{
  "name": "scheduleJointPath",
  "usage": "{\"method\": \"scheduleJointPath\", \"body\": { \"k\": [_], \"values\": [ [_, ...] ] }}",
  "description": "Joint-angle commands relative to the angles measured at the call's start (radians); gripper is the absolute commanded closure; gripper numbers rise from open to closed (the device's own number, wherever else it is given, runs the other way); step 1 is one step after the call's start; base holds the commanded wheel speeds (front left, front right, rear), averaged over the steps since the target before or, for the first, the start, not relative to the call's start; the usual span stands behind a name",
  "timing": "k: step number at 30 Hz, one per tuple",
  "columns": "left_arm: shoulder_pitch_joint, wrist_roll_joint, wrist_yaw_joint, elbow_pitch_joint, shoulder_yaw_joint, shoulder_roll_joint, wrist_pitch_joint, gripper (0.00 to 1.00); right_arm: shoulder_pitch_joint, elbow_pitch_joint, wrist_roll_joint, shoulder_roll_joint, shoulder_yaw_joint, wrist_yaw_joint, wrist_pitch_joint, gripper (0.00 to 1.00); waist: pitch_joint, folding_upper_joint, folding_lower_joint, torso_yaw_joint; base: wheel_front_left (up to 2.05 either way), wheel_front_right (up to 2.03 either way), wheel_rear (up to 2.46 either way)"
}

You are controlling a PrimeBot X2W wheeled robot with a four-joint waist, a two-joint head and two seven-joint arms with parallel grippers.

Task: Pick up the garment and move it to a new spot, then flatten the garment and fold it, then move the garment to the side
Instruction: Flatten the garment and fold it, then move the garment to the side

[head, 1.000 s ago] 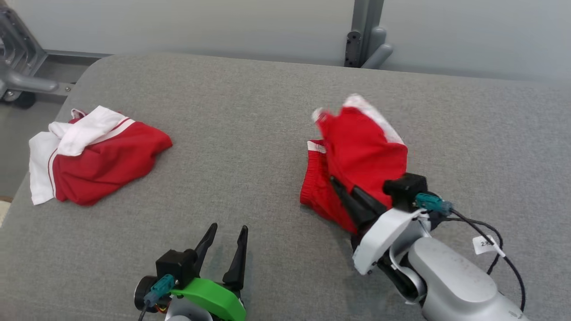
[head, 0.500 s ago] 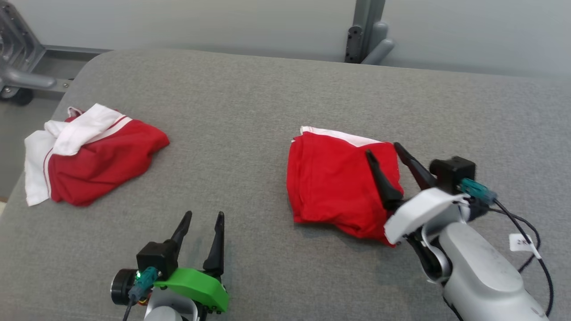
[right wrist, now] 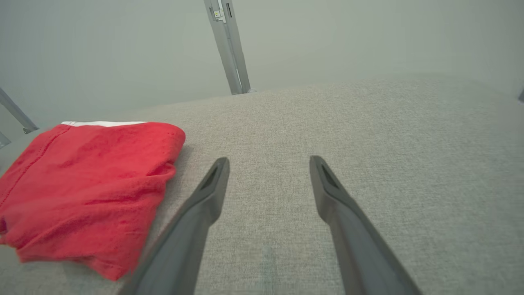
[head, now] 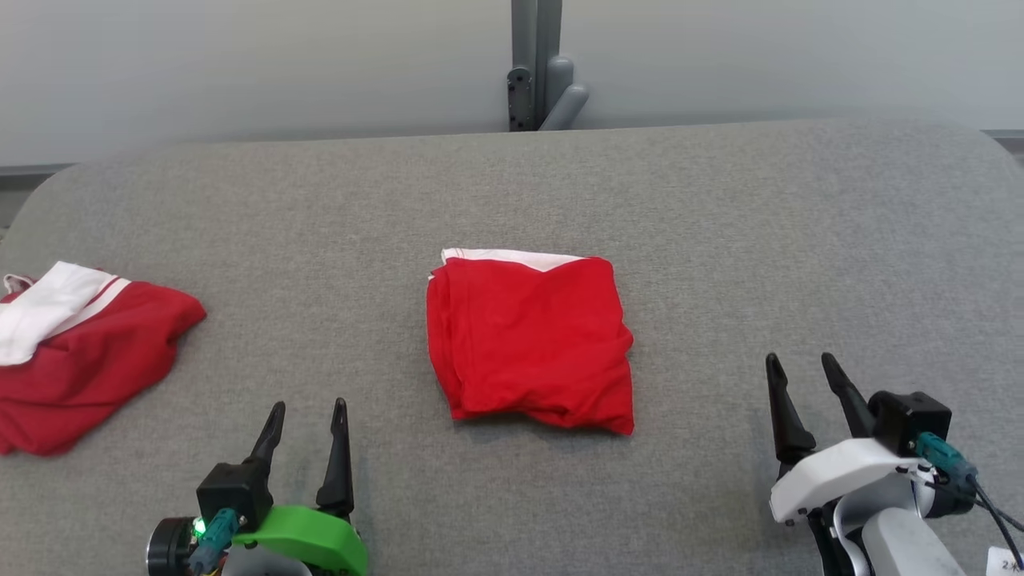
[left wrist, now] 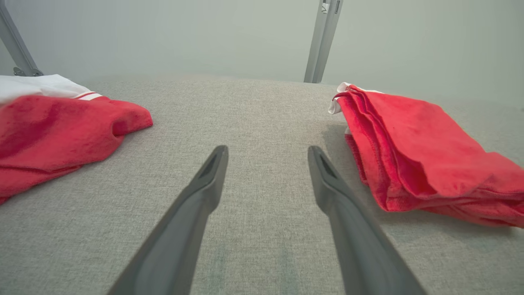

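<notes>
Both my jaws stand open and empty: the left jaws low at the near left of the surface (head: 720, 240), the right jaws low at the near right, neither touching cloth. The garment (head: 532, 340) lies folded in a rough red square between them, mid-surface, with a white band along its far edge. A second red and white garment (head: 80, 352) lies crumpled well off to my left.

Folding looks done to me, so what remains is the move to the side. To do it well I would come in at the stack's right edge, where the right wrist view shows the layers ending close beside my finger (right wrist: 204, 196). I would slip that finger under every layer (the near hem is rumpled and bulges, so a shallow pinch may catch only the top ply). Then lift low, carry level, and set it down apart from the crumpled one so the two do not mix.
</notes>
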Motion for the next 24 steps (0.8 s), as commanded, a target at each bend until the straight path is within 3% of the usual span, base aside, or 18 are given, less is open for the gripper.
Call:
{"method": "scheduleJointPath", "body": {
  "k": [1,14,19,24],
  "values": [
    [0.033,0.014,0.001,-0.007,0.013,0.003,0.001,0.00,0.034,-0.008,-0.012,0.013,-0.016,0.000,-0.003,0.00,-0.034,0.0000,0.0000,-0.038,0.00,0.00,0.00],
    [0.082,0.039,-0.007,-0.026,0.029,0.003,0.001,0.00,0.062,-0.021,-0.024,0.052,-0.036,0.000,-0.003,0.00,-0.053,0.0000,0.0000,-0.036,0.00,0.00,0.00],
    [0.052,0.028,-0.005,-0.033,0.007,0.003,0.001,0.00,-0.004,0.003,0.010,0.057,0.060,0.000,-0.003,0.00,-0.009,0.0000,0.0000,-0.002,0.00,0.00,0.00],
    [0.016,0.015,-0.006,-0.025,-0.040,0.003,0.001,0.00,-0.155,0.129,0.084,0.053,0.176,0.000,0.008,0.00,0.047,0.0000,0.0000,0.056,0.00,0.00,0.00]
  ]
}}
